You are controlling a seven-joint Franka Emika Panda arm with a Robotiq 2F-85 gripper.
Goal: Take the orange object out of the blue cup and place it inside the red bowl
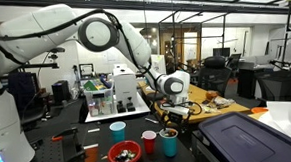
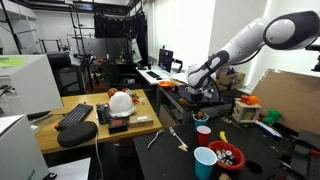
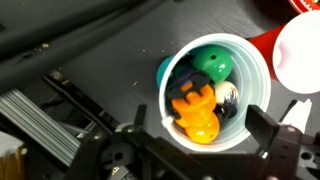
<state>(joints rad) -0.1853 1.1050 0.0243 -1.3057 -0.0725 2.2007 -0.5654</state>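
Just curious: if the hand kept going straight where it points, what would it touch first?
Likely the blue cup, its rim or the orange object inside; the open hand points into it, depth unclear.

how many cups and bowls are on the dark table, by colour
light-blue cup: 1
blue cup: 1
red cup: 1
red bowl: 1
total: 4
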